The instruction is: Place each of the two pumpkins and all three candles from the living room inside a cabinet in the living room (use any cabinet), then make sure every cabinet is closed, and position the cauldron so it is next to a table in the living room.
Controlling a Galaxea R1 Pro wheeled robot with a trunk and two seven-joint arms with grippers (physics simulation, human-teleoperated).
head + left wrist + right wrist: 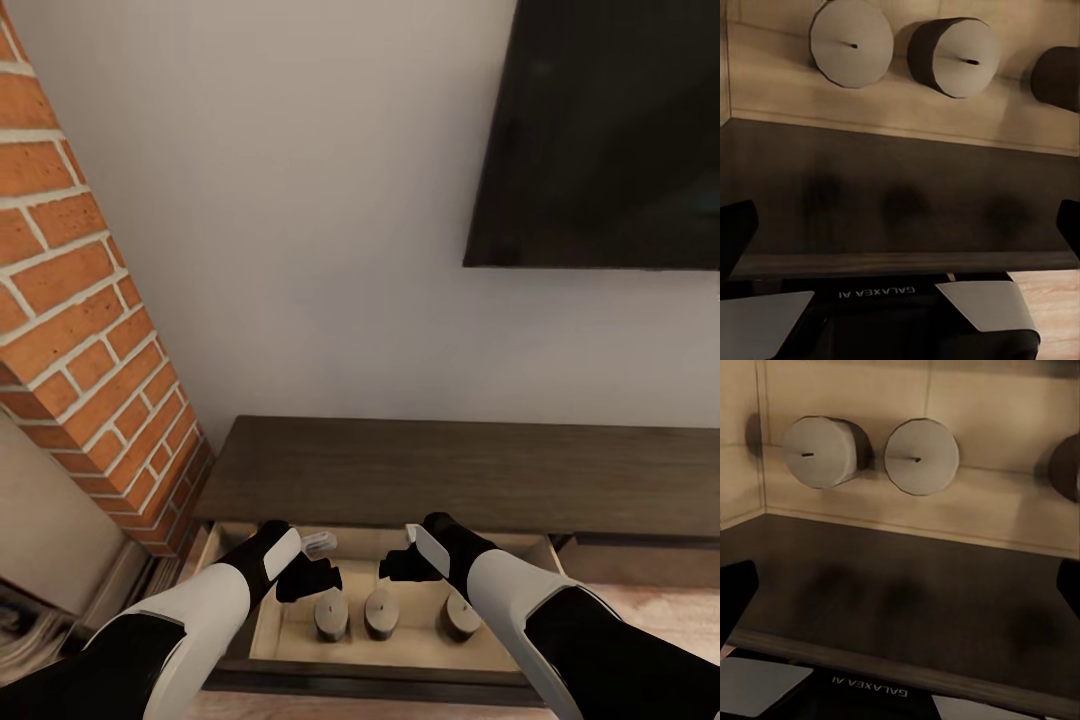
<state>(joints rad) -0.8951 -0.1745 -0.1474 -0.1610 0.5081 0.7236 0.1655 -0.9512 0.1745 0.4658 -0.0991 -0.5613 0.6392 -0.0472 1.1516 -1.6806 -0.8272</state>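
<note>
Three candles (378,612) stood upright in a row on the pale floor of the pulled-out drawer (262,630) of the cabinet (450,470), so I judged that part of the stowing done. No pumpkins or cauldron were in my pictures. I had both arms hanging over the open drawer. The left gripper (312,572) sat above the candle at one end of the row, and the right gripper (400,562) nearest the middle candle. Both wrist cameras looked down past the dark drawer front (900,202) to the candles beyond the fingertips. On each hand the jaws stood wide apart, with the black fingertips at opposite edges of the wrist pictures, holding nothing and touching nothing. I read that pose as hands released and free, ready to push the drawer front shut.
</note>
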